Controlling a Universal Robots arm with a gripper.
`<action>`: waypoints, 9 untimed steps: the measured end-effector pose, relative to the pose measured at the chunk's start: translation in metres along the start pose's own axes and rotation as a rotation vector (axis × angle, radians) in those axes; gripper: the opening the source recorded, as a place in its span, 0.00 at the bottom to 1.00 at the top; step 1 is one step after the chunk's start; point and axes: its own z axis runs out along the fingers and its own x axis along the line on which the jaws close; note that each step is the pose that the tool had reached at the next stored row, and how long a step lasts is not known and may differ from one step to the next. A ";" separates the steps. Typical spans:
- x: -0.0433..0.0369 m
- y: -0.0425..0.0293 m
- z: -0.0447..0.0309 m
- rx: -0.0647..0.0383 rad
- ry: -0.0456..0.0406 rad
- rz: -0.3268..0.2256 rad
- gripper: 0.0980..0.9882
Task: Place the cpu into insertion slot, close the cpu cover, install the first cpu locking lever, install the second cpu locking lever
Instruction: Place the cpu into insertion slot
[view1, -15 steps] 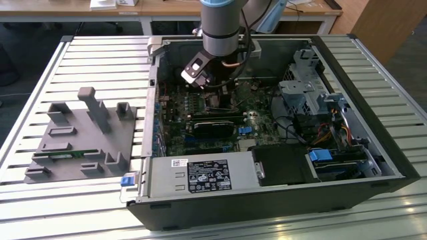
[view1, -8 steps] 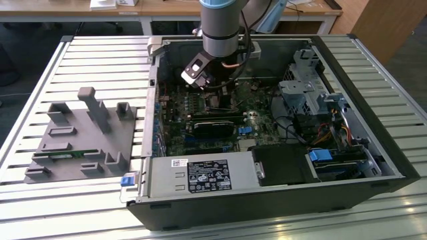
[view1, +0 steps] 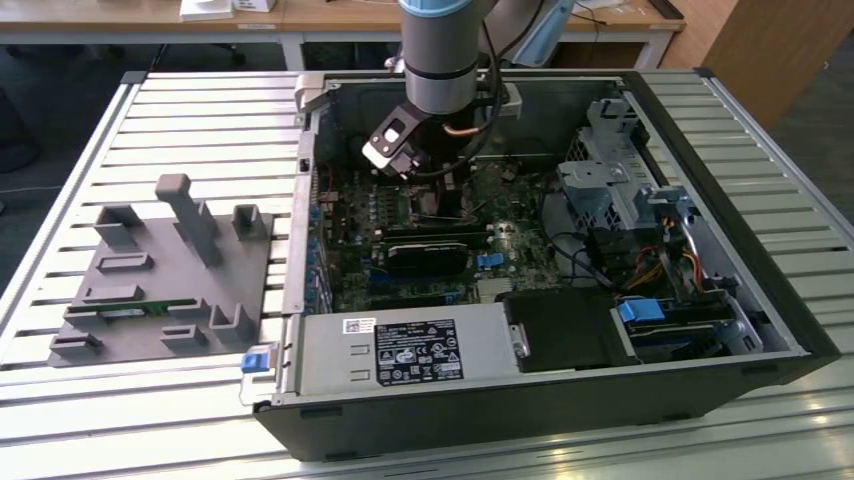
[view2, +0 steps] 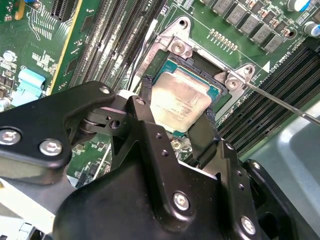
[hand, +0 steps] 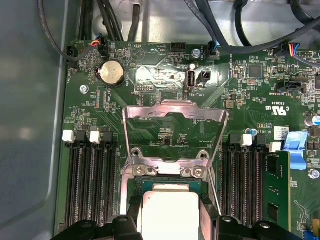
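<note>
The open computer case (view1: 763, 235) lies on its side, and the arm reaches down into it, over the green circuit board (hand: 150, 75). All places here I give from the insertion slot (view2: 199, 61).

The cpu cover (hand: 175, 111) is not closed: in the first wrist view it stands up from the hinge edge of the slot, and the board shows through its window. Long memory slots (hand: 90, 185) run on both sides of the slot.

The cpu (view2: 181, 100) lies flat within the frame of the slot, directly between the fingers of the gripper (view2: 179, 112). It is nearly square, so it has no real long axis. The black fingers (view2: 206, 131) stand at two opposite edges and seem to pinch it there; I judge that it is held and not yet let go.

The second wrist view shows a thin locking lever (view2: 280, 102) pointing away from a corner of the slot, free of any catch. The first wrist view shows the raised cover better.
</note>
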 end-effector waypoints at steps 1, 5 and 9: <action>0.0000 0.0000 0.0000 0.000 -0.0002 0.000 0.51; 0.0000 0.0000 0.0000 0.000 -0.0006 0.000 0.58; 0.0009 0.0000 0.0002 0.000 -0.0002 0.000 0.58</action>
